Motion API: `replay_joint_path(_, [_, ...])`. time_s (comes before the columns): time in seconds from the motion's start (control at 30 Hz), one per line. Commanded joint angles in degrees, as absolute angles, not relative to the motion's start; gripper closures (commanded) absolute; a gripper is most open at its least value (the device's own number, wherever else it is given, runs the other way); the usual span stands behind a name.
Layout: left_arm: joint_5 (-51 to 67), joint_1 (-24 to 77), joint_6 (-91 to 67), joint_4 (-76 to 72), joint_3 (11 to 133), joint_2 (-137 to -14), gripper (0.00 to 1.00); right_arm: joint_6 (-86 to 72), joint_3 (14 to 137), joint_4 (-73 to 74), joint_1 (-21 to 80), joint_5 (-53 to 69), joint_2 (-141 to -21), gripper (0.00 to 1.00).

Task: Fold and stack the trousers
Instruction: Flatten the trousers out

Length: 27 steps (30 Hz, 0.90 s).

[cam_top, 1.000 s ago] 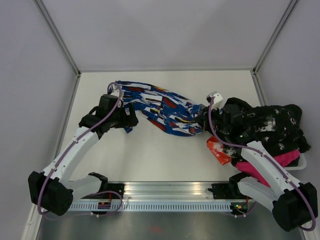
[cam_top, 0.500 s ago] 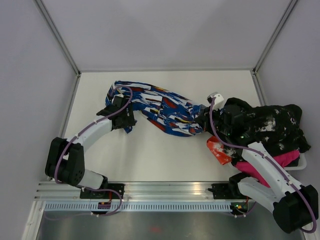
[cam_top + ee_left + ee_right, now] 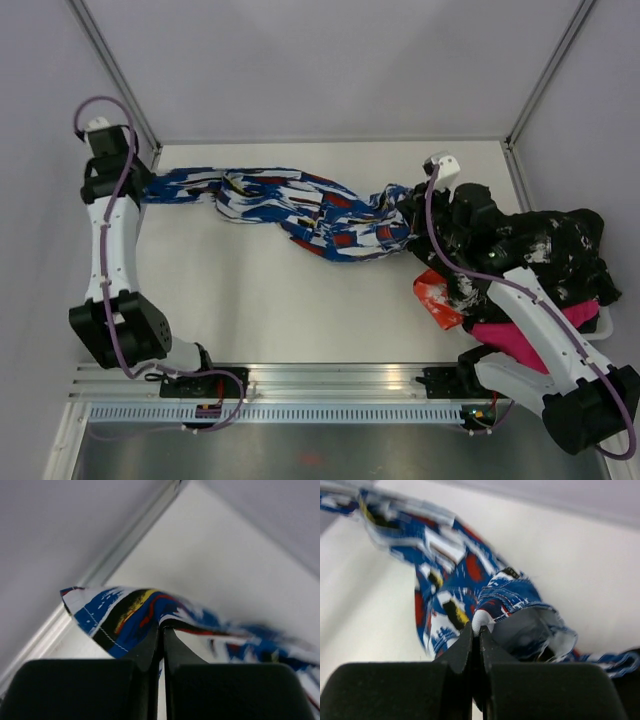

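1. Left of the heap of clothes on the table, we count one pair of trousers and two grippers. The heap itself shows black fabric with white specks, a pink garment and an orange-red scrap.
2. The trousers' long axis runs sideways from the heap. One end sits right at the heap's left edge, and the other is far off to the left, near the side wall.
3. Looks-wise, they're royal blue with white, red, black and yellow splashes. They're bunched into a twisted rope, thin at the far end and thicker and more crumpled toward the heap.
4. The left gripper, well away from the heap, has its fingers pressed together on a corner of the fabric, which folds over the tips.
5. The right gripper, just beside the heap, also has its fingers squeezed tight. They're pinching a stitched edge with a pale lining showing.
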State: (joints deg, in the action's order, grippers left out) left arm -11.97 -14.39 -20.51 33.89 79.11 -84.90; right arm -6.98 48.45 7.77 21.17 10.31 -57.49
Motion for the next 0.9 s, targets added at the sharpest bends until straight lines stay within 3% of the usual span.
replay_joint_path(0.0, [-14.76, -13.80, -10.47, 38.57, 96.70, -78.57, 0.98, -3.00, 64.54, 2.01, 21.53, 9.13, -59.41, 1.00])
replay_joint_path(0.07, [-16.34, -13.89, -8.79, 43.05, 101.23, -80.85, 0.98, -1.50, 72.37, 9.09, 21.53, 12.28, -60.90, 1.00])
replay_joint_path(0.1, [-17.13, -13.80, -8.96, 44.11, 102.99, -81.38, 0.93, 1.46, 73.90, 11.92, 21.53, 21.18, -60.82, 1.00])
replay_joint_path(0.13, [-16.09, -13.80, -9.66, 45.60, 102.83, -81.39, 0.53, 2.36, 74.26, 16.13, 21.53, 26.40, -59.43, 1.00])
replay_joint_path(0.17, [-14.78, -13.80, -10.36, 45.96, 101.00, -81.13, 0.23, 2.11, 71.57, 17.30, 21.53, 30.89, -58.28, 1.00])
replay_joint_path(0.2, [-10.42, -13.80, -11.15, 46.40, 99.68, -80.51, 0.02, 0.28, 68.50, 17.84, 21.62, 35.03, -56.79, 0.97])
replay_joint_path(0.3, [0.74, -13.62, -13.09, 45.18, 92.31, -75.87, 0.00, -1.85, 55.13, 23.96, 21.62, 46.66, -52.21, 0.22])
replay_joint_path(0.33, [3.23, -13.36, -13.88, 44.48, 90.37, -74.37, 0.00, -1.41, 52.06, 30.95, 21.62, 44.23, -51.42, 0.06])
replay_joint_path(0.47, [8.96, -9.68, -13.80, 43.15, 82.97, -66.73, 0.00, -6.14, 52.20, 32.95, 23.73, 27.74, -44.57, 0.02])
replay_joint_path(0.53, [9.76, -5.03, -13.62, 44.03, 81.49, -65.40, 0.00, -9.13, 56.83, 34.10, 23.73, 12.75, -42.63, 0.02])
replay_joint_path(0.63, [11.07, 3.85, -13.01, 42.11, 76.67, -63.20, 0.01, -10.80, 60.37, 32.10, 23.73, 3.46, -43.32, 0.02])
replay_joint_path(0.73, [15.37, 10.97, -14.85, 36.93, 69.38, -61.79, 0.03, -13.52, 62.30, 29.72, 23.73, 1.85, -50.25, 0.02])
replay_joint_path(0.87, [12.76, 18.62, -16.61, 32.61, 61.97, -62.22, 0.03, -21.85, 66.09, 31.11, 23.73, 5.97, -65.36, 0.02])
